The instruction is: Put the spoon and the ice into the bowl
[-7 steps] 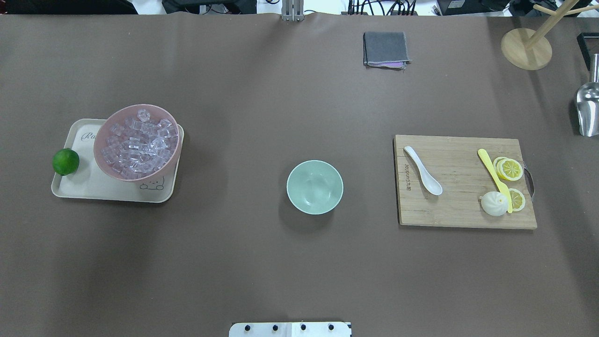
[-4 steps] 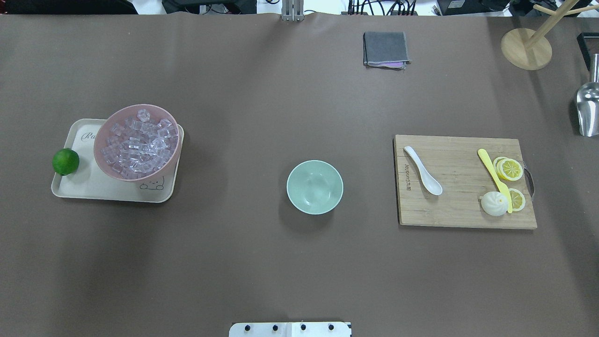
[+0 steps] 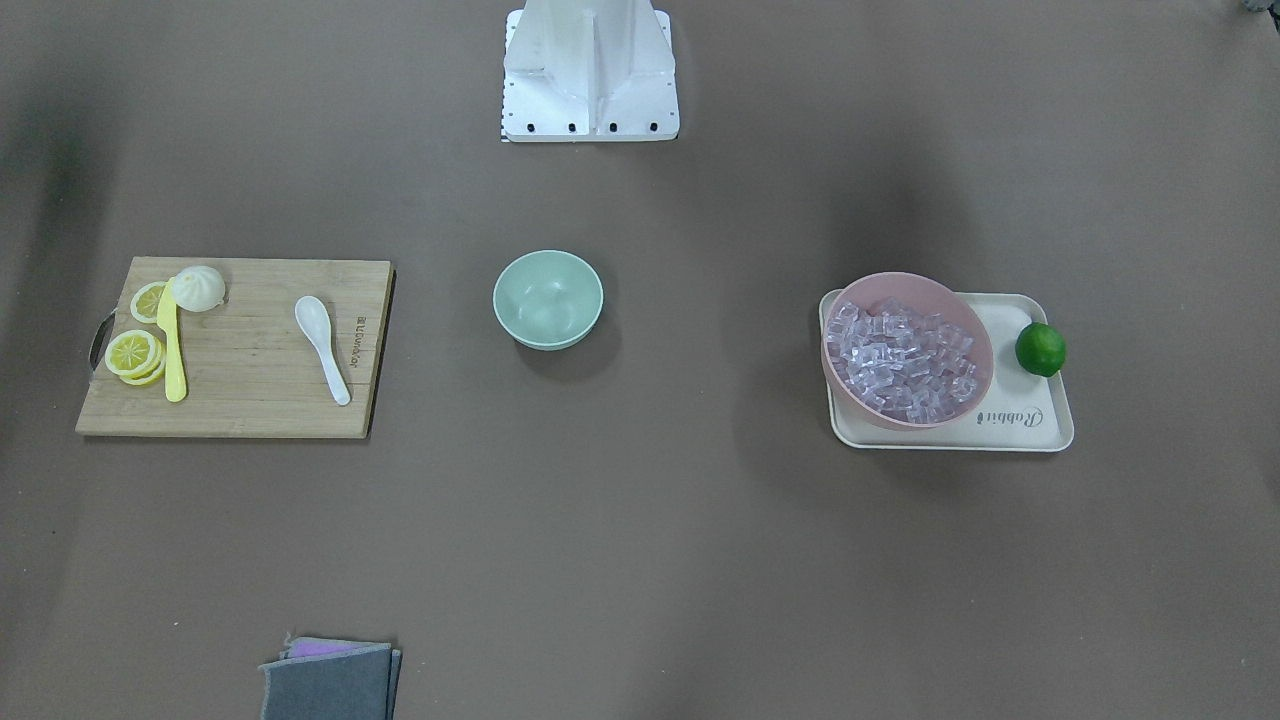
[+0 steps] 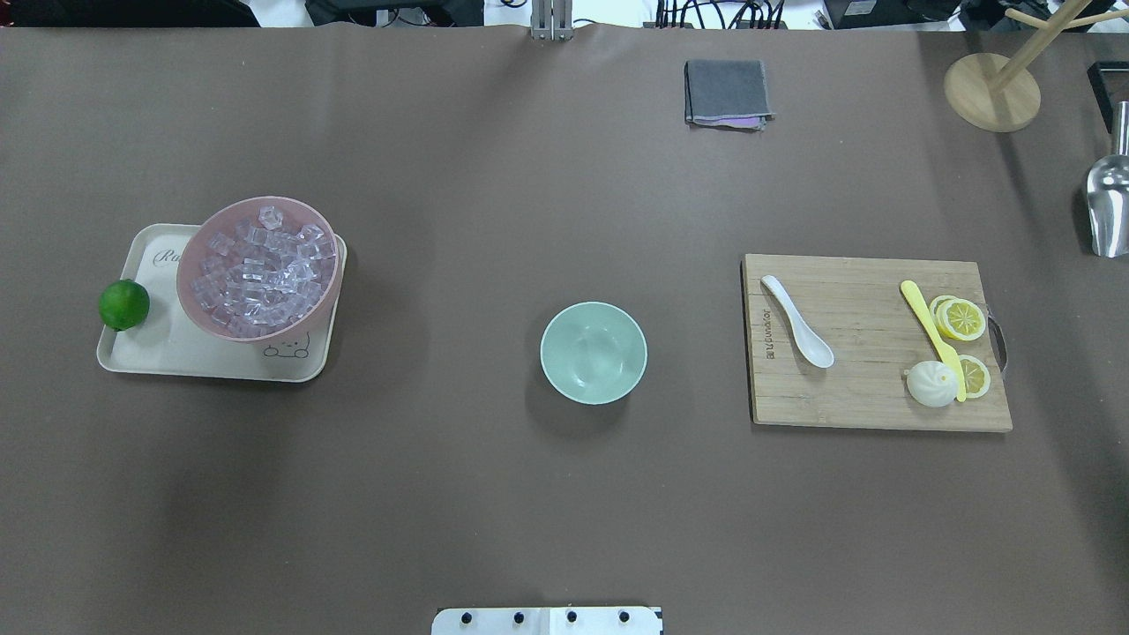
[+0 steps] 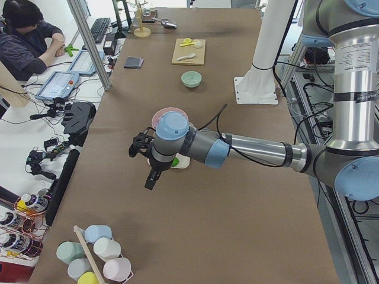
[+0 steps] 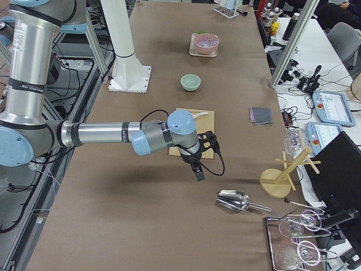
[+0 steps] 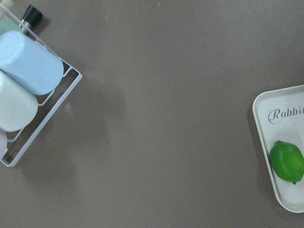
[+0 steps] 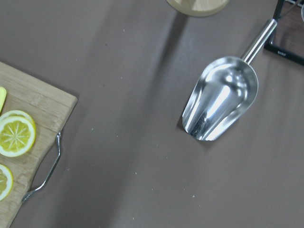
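Observation:
The white spoon [image 4: 796, 320] lies on the left part of a wooden cutting board [image 4: 873, 397]; it also shows in the front view [image 3: 322, 345]. Clear ice cubes [image 4: 260, 269] fill a pink bowl [image 4: 183, 287] on a cream tray [image 4: 168, 357]. The mint-green bowl [image 4: 573, 348] stands empty mid-table. My left gripper [image 5: 148, 179] hangs over bare table beside the tray's lime end. My right gripper [image 6: 198, 172] hangs between the cutting board and a metal scoop. Both show only in side views, so I cannot tell whether they are open or shut.
A lime [image 4: 123, 304] sits on the tray. A yellow knife [image 4: 926, 328], lemon slices [image 4: 960, 318] and a bun [image 4: 931, 384] share the board. A metal scoop [image 8: 221, 97], wooden stand [image 4: 991, 92], grey cloth [image 4: 727, 92] and cup rack [image 7: 28, 80] lie around.

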{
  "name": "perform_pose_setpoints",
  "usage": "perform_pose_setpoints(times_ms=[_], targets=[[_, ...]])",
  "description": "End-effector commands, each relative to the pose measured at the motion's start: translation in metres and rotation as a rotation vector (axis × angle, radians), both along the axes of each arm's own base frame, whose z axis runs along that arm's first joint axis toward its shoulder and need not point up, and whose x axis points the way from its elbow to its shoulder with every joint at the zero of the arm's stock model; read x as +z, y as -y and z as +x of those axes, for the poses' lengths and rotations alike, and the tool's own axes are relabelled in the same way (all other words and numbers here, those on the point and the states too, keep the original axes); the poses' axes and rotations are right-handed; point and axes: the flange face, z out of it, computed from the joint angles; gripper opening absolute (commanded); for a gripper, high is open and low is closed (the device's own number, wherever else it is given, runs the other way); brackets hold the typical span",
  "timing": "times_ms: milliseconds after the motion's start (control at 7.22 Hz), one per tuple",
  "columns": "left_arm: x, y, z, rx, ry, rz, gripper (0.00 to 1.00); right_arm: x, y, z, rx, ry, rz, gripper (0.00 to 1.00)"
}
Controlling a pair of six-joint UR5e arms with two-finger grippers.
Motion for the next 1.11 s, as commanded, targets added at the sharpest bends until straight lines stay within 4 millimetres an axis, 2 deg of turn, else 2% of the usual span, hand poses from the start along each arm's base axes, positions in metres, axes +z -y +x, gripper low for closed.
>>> perform_pose_setpoints(times_ms=[0,277,416,554,693,831,970], targets=[[-0.008,0.007,-0.001,-0.010,0.003,0.088,0.99,-0.031,0.025,-0.001,0.006,-0.004,0.099,1.00],[-0.019,0.010,0.000,-0.029,-0.005,0.150,0.99,-0.039,0.026,-0.002,0.003,0.003,0.115,1.00],[-0.041,0.024,0.013,-0.017,-0.023,0.201,0.99,-0.040,0.027,-0.006,-0.003,0.008,0.113,1.00],[-0.048,0.027,0.047,0.039,-0.040,0.223,0.99,-0.055,0.038,-0.018,0.018,0.036,0.099,1.00],[-0.058,0.028,0.077,0.012,-0.107,0.196,0.99,-0.076,0.044,-0.045,0.030,0.076,0.071,1.00],[-0.069,0.026,0.116,0.009,-0.176,0.182,0.99,-0.105,0.045,-0.073,0.050,0.114,0.049,1.00],[-0.091,0.032,0.155,0.029,-0.229,0.150,0.99,-0.125,0.044,-0.101,0.078,0.147,0.021,1.00]])
